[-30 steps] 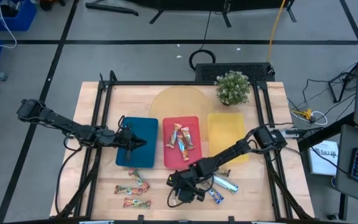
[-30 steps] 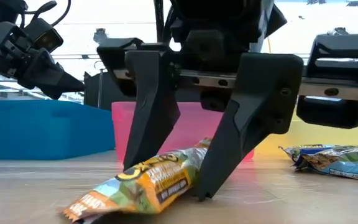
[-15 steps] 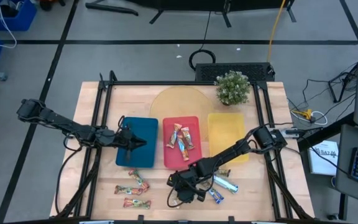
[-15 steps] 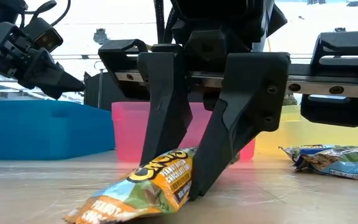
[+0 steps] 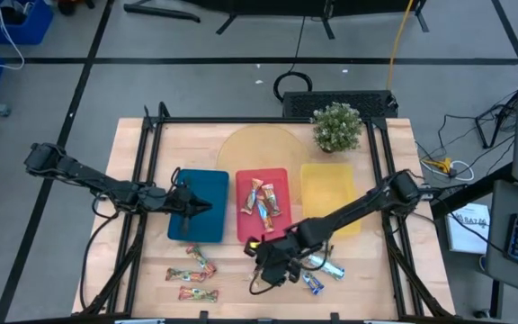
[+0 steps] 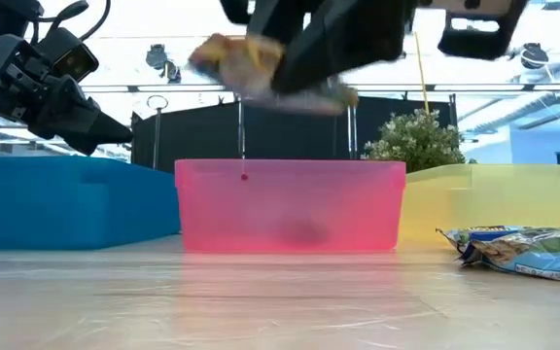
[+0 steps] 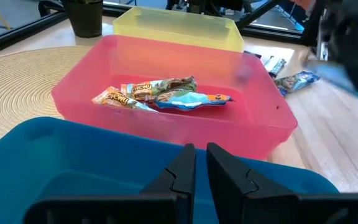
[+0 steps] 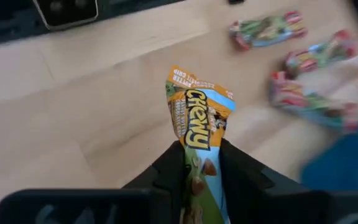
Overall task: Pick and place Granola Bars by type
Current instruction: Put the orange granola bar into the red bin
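Note:
My right gripper (image 5: 263,258) hangs above the table's near middle, shut on an orange-gold granola bar (image 8: 197,121), which the low view shows high above the red tray (image 6: 290,204). That red tray (image 5: 263,216) holds several bars (image 7: 160,96). Three red-green bars (image 5: 193,268) lie flat on the wood at the near left. Blue-silver bars (image 5: 324,266) lie flat at the near right. My left gripper (image 7: 201,163) waits shut above the blue tray (image 5: 200,216). A yellow tray (image 5: 329,193) stands to the right of the red one. My right gripper pinches the orange-gold bar between its two fingers (image 8: 169,168), which press on the wrapper's two long sides (image 8: 196,155). The bar runs along the fingers, and its printed end (image 8: 194,87) sticks out past the tips. The fingers slant downward. The bar is lifted clear of the table.
A potted plant (image 5: 336,127) and a round woven mat (image 5: 254,148) are at the table's far side. Black rails (image 5: 147,180) run along the left and right edges. Bare wood shows at the near middle (image 5: 232,288).
My right gripper has shut on the orange-gold bar, which lay on the table, and has gone up with it and a little toward the trays. The bar is now lifted clear of the wood, above the height of the tray rims.

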Motion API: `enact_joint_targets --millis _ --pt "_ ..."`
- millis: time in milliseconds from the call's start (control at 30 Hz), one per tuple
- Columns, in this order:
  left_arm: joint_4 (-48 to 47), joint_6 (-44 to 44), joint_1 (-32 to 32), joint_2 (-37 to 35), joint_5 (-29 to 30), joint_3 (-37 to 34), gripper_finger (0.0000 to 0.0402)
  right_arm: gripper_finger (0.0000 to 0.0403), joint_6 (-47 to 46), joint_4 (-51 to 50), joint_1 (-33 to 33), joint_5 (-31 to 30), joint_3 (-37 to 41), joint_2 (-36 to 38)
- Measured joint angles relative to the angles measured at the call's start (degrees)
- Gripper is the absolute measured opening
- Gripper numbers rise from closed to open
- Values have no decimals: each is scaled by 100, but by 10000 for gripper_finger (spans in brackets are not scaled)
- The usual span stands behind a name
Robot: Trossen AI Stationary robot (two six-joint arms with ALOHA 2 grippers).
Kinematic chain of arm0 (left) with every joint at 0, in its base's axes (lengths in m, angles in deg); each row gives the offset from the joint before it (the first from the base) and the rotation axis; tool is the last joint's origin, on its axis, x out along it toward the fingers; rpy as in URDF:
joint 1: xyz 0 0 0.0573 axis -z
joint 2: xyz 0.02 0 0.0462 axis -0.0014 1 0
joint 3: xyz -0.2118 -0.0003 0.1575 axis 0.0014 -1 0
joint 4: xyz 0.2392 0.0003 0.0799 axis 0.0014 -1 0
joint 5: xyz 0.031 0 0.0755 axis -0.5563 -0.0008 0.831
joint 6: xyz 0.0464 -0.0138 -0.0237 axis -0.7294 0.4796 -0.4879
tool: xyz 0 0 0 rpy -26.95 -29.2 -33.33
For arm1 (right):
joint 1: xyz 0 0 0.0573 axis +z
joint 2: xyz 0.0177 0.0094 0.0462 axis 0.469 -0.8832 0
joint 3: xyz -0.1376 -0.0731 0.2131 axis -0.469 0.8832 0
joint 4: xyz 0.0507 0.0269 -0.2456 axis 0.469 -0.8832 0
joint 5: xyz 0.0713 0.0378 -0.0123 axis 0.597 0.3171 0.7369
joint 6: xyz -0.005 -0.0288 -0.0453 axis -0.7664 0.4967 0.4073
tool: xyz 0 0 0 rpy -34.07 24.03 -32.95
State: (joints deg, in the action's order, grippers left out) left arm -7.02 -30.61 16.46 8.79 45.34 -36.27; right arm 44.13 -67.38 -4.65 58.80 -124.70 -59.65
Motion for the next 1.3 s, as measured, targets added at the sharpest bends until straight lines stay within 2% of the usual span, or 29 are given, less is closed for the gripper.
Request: enact_joint_targets --millis 200,300,567,733,900,1100,1300 --pt "28 -9 4 0 -6 0 47 78 1846 -455 -347 -1519 -8 720" --pt "35 -22 4 0 -17 0 47 78 2597 -629 -809 -1829 -7 904" --pt "-60 -146 4 0 -6 0 47 78 2817 -1125 -1873 -1026 -11 855" --pt "-121 -625 4 0 -6 0 47 77 2896 -1149 -2057 -387 -15 613" --pt "-125 -627 11 0 -49 0 47 64 3264 -1210 -2065 -16 -9 216" --pt "-51 -451 29 0 -158 0 47 61 3716 -893 -2126 -138 160 -195" --pt "47 -495 76 -2 -203 -4 47 62 3869 -311 -2283 -137 529 -188"
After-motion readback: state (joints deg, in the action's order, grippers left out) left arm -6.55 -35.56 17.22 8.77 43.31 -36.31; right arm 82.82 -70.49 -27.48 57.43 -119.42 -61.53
